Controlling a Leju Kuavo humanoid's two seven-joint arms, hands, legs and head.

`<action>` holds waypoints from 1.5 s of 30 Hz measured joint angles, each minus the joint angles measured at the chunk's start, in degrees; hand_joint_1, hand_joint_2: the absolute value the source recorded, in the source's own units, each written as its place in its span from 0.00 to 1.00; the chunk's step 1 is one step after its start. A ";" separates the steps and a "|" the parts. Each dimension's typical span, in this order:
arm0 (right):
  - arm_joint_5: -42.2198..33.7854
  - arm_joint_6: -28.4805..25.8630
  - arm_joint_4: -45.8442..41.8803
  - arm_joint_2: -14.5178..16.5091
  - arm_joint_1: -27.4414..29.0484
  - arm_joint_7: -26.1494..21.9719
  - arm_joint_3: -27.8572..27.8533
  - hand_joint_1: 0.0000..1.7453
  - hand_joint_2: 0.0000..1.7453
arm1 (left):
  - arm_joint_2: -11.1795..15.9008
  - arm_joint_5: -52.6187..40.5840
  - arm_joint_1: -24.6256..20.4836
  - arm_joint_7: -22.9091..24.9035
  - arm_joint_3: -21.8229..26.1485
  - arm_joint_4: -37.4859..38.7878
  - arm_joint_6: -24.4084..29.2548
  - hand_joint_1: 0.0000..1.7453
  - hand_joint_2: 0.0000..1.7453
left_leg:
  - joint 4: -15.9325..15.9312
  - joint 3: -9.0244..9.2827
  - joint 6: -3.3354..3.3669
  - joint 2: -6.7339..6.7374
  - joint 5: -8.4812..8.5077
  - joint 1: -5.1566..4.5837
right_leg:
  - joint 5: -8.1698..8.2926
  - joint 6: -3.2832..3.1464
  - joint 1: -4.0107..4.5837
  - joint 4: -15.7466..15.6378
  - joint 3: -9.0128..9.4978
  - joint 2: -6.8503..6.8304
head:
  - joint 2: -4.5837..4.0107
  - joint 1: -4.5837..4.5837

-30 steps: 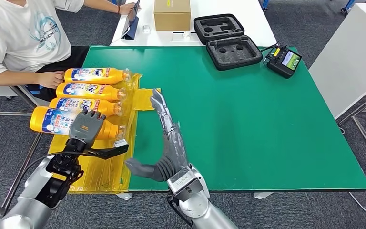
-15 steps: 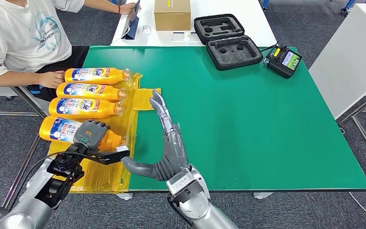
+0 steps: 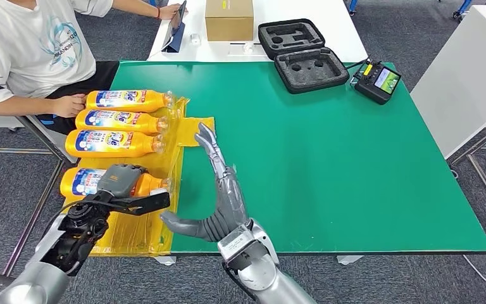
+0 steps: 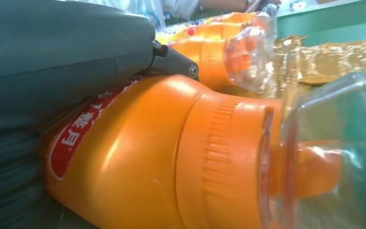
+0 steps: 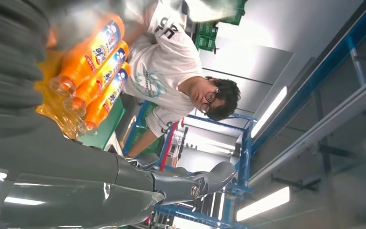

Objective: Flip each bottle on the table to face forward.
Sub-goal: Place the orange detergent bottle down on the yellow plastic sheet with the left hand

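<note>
Since a second ago my left hand (image 3: pixel 119 180) has drawn the nearest orange bottle (image 3: pixel 87 181) back toward the robot, so a gap now separates it from the three other orange bottles (image 3: pixel 115 121) lying in a row farther out on the yellow plastic sheet (image 3: pixel 139 231). I have that hand draped over the bottle's shoulder, fingers wrapped onto it and the black wrist-camera bracket jutting out near the clear cap (image 4: pixel 324 143); in the left wrist view the orange body with its red label (image 4: pixel 83 133) sits pressed against the palm. The bottle lies on its side, blue-and-white label up, cap pointing toward my right hand (image 3: pixel 218 190). That hand stands edge-on over the green table (image 3: pixel 329 158), just right of the sheet, fingers straight and spread, thumb out, holding nothing. A seated person's hand (image 3: pixel 69 105) rests beside the farthest bottles.
</note>
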 joint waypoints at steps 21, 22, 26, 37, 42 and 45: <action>0.42 3.09 3.36 1.30 -0.59 0.01 0.07 0.00 1.00 | -0.55 10.79 6.39 -1.75 2.59 -5.67 -3.06 0.00 0.00 | -0.01 0.07 0.00 -0.07 0.00 0.00 | -0.01 0.00 0.00 0.00 0.11 -0.04 | 0.00 0.00; 0.44 3.22 3.50 1.34 -0.64 0.01 0.07 0.00 1.00 | -0.55 10.97 6.59 -1.75 2.60 -5.84 -3.10 0.00 0.00 | -0.01 0.08 0.00 -0.07 0.00 0.00 | -0.01 0.00 0.00 0.00 0.12 -0.04 | 0.00 0.00; 0.71 3.49 4.12 1.43 -0.67 0.01 0.07 0.00 1.00 | -0.56 12.33 7.47 -1.61 3.08 -6.62 -3.18 0.00 0.00 | -0.01 0.12 0.00 -0.08 -0.01 0.00 | -0.02 0.00 -0.01 -0.01 0.16 -0.05 | 0.00 0.01; 1.83 4.26 6.73 1.52 -0.87 0.01 0.07 0.00 1.00 | -1.14 37.87 7.82 -5.34 8.13 -8.77 -20.64 0.00 0.00 | -0.04 0.37 -0.01 -0.15 -0.01 0.00 | -0.05 -0.01 0.00 -0.01 0.41 -0.07 | 0.00 -0.01; 2.11 4.11 8.01 1.64 -1.21 0.01 0.36 0.00 1.00 | -2.41 50.99 8.40 -4.21 11.10 -9.28 -24.62 0.00 0.00 | -0.03 0.36 0.00 -0.16 -0.01 -0.01 | -0.05 0.00 -0.01 -0.01 0.42 -0.07 | 0.00 0.01; 2.32 4.07 8.91 1.77 -1.47 0.01 0.53 0.00 1.00 | -3.23 56.66 8.97 -4.03 12.76 -9.28 -25.20 0.00 0.00 | -0.02 0.36 0.00 -0.16 0.00 -0.01 | -0.04 0.00 -0.01 -0.01 0.41 -0.07 | 0.00 0.01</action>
